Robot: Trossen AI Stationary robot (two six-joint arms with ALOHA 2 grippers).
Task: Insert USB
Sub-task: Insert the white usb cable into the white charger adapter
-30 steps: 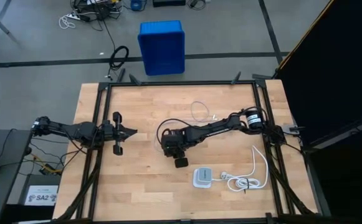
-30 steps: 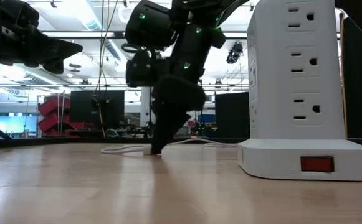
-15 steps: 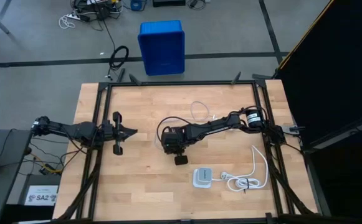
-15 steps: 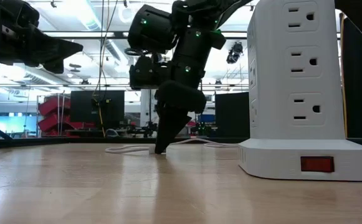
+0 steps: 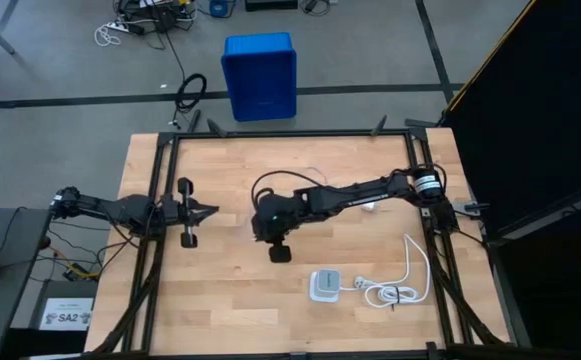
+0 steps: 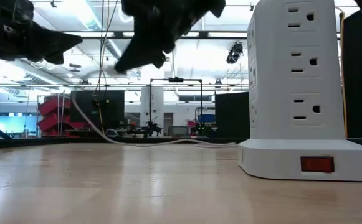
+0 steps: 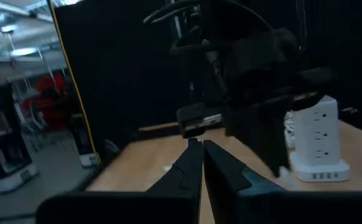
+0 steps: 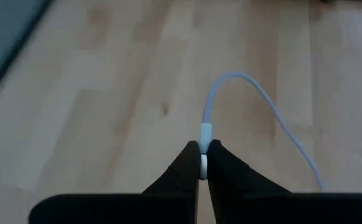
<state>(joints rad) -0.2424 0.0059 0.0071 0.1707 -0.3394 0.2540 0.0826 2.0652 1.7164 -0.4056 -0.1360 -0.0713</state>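
Observation:
The USB cable [image 8: 255, 93] is thin and white. One plug end is up in my right gripper [image 8: 200, 163], and the rest trails down and lies along the table [image 6: 168, 142]. My right gripper [image 5: 267, 228] is near the table's middle, raised well above the wood, as the low view [image 6: 121, 65] shows. My left gripper [image 5: 214, 210] hovers left of it, shut and empty; its fingers meet in the left wrist view [image 7: 197, 147]. My right gripper pinches the cable's plug end [image 8: 202, 163] between its two fingertips, with the white collar [image 8: 205, 132] just beyond them. The fingers slant downward, and the cable leaves in line with them. The plug is lifted clear; the cable hangs slack to the table [image 6: 90, 121].
A white power-strip tower [image 5: 322, 286] stands near the table's front right, large in the low view [image 6: 296, 87]. Its thick bundled cord [image 5: 395, 292] lies to its right. A blue bin [image 5: 260, 75] sits on the floor beyond the far edge.
My right gripper has risen from the table and moved a little toward the left edge, having closed. It has lifted the cable's plug end clear, while the rest of the cable stays on the wood.

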